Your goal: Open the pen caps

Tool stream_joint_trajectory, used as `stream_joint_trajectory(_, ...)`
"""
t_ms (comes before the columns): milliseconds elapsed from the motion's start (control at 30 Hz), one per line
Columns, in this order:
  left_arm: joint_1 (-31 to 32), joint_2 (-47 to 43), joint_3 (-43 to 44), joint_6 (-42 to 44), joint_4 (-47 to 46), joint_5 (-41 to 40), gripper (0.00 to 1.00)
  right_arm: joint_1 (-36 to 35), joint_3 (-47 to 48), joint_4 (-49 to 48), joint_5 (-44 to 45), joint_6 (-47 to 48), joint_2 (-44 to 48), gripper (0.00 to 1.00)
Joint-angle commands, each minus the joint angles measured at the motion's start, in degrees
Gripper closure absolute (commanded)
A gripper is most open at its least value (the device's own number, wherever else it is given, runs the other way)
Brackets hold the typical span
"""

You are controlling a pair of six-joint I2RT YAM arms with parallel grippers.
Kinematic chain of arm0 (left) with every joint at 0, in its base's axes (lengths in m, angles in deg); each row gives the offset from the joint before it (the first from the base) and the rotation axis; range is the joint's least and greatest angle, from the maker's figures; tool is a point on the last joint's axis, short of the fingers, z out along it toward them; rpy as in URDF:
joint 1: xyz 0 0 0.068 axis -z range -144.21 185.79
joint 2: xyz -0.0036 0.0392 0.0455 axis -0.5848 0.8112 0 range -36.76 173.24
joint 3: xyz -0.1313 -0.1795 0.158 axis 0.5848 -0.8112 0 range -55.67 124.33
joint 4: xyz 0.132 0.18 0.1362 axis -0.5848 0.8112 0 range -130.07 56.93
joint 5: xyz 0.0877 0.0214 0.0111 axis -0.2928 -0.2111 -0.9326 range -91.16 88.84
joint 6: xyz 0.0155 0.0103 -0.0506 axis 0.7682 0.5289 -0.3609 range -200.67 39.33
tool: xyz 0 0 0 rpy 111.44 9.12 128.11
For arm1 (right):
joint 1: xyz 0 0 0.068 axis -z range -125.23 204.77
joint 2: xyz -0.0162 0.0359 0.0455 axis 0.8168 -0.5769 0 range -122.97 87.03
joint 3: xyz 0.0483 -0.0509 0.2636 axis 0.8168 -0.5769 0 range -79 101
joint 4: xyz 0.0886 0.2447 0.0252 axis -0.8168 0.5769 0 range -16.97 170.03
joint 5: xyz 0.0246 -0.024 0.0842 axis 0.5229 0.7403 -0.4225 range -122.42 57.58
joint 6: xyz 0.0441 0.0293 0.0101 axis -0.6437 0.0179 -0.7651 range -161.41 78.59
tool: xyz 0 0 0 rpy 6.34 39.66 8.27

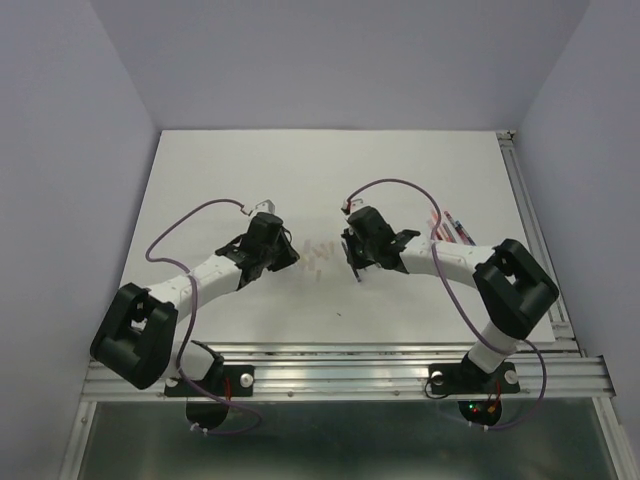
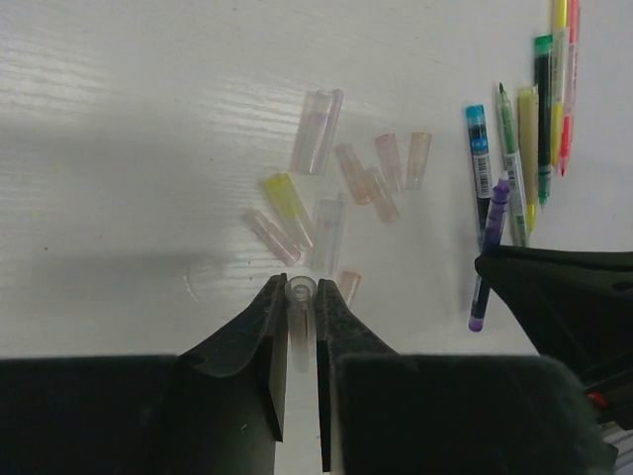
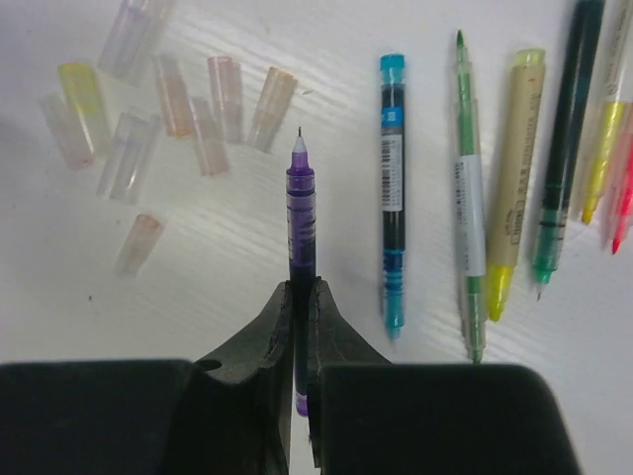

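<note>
- While my left gripper (image 2: 302, 297) pinches a clear cap (image 2: 300, 290), my right gripper (image 3: 302, 289) clamps the purple pen (image 3: 300, 198) — bare-tipped, uncapping apparently done.
- Next, likely: release it among the loose caps (image 2: 318, 129) ahead — pen to the row of pens (image 3: 393, 198) rightward.

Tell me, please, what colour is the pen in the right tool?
Purple: the pen shows best in the right wrist view.
</note>
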State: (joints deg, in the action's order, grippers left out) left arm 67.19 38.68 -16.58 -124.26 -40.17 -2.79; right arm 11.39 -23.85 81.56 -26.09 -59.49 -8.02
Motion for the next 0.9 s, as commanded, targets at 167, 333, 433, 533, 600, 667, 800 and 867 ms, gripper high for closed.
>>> stream_joint_trajectory(167, 0.2, 4.5, -0.8, 1.0, -3.3, 1.3, 0.88, 2.4, 8.5, 2.0, 1.9, 5.3, -5.1, 0.98)
stream_joint_trajectory(333, 0.6, 6.4, -0.9, 1.0, -4.2, 3.7, 0.87, 2.8, 9.2, 1.9, 0.7, 5.6, -6.9, 0.93)
stream_joint_trajectory(433, 0.8, 7.3, -0.4, 0.9, -4.4, 4.0, 0.86, 2.9, 9.7, 2.1, 0.9, 5.7, -7.7, 0.9)
stream_joint_trajectory(533, 0.8, 8.2, -0.3, 0.9, -4.3, 3.9, 0.83, 2.9, 10.5, 3.0, 1.7, 5.6, -8.2, 0.87)
stream_joint_trajectory(600, 0.8, 8.6, -0.2, 0.9, -4.4, 4.2, 0.8, 2.9, 10.6, 3.2, 1.5, 5.5, -8.2, 0.81)
stream_joint_trajectory(667, 0.8, 8.8, -0.2, 1.0, -4.4, 4.5, 0.77, 2.9, 10.8, 3.7, 0.5, 5.5, -8.0, 0.77)
stream_joint_trajectory(800, 0.9, 9.4, -0.2, 1.1, -4.3, 4.6, 0.71, 2.9, 10.7, 3.4, -1.5, 5.6, -6.6, 0.67)
stream_joint_trajectory(867, 0.9, 9.5, -0.2, 1.0, -4.3, 4.6, 0.68, 2.9, 11.0, 4.0, -1.5, 5.4, -6.0, 0.62)
